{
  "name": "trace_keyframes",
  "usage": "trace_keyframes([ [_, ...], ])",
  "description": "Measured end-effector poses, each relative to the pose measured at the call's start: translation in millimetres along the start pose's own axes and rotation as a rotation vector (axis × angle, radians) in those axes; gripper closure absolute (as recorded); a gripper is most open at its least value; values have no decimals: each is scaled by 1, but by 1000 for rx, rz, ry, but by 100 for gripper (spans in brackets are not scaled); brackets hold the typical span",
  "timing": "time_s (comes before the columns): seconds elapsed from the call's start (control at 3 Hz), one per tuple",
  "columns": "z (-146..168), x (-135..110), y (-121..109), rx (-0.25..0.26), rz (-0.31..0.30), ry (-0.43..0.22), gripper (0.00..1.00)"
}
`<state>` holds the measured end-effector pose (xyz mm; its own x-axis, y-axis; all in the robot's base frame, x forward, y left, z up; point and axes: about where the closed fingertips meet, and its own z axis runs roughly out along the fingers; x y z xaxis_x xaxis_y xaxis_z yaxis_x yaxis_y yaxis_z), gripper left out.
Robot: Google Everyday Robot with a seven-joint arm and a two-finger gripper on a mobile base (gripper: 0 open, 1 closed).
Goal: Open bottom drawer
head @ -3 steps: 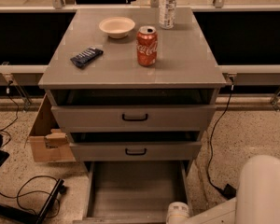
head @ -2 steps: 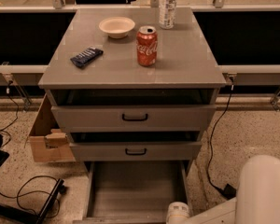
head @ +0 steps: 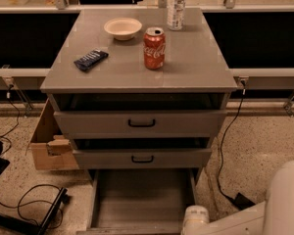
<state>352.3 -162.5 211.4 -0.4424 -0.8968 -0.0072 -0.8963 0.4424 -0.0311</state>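
The bottom drawer (head: pixel 142 199) of the grey cabinet is pulled far out toward me, and its plain grey inside shows. Its front panel lies at the picture's lower edge, and its handle is out of view. My white arm (head: pixel 245 217) comes in from the lower right. Its rounded end (head: pixel 195 217) sits by the drawer's front right corner. The gripper itself is below the picture's edge and does not show.
The mid-sized drawer (head: pixel 142 158) and the tallest drawer (head: pixel 139 123) above stand slightly out. On the cabinet top are a red can (head: pixel 154 48), a bowl (head: pixel 122 27), a dark snack bar (head: pixel 90 59) and a bottle (head: pixel 176 1). A cardboard box (head: pixel 46 141) and cables (head: pixel 29 204) lie to the left.
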Motion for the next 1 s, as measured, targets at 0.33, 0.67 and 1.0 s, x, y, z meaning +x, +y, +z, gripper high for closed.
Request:
trace_keyframes([
  [0.33, -64, 45, 8, -28, -8, -41, 0],
  [0.67, -115, 74, 23, -45, -45, -86, 0],
  [1.0, -168, 104, 28, -23, -14, -82, 0],
])
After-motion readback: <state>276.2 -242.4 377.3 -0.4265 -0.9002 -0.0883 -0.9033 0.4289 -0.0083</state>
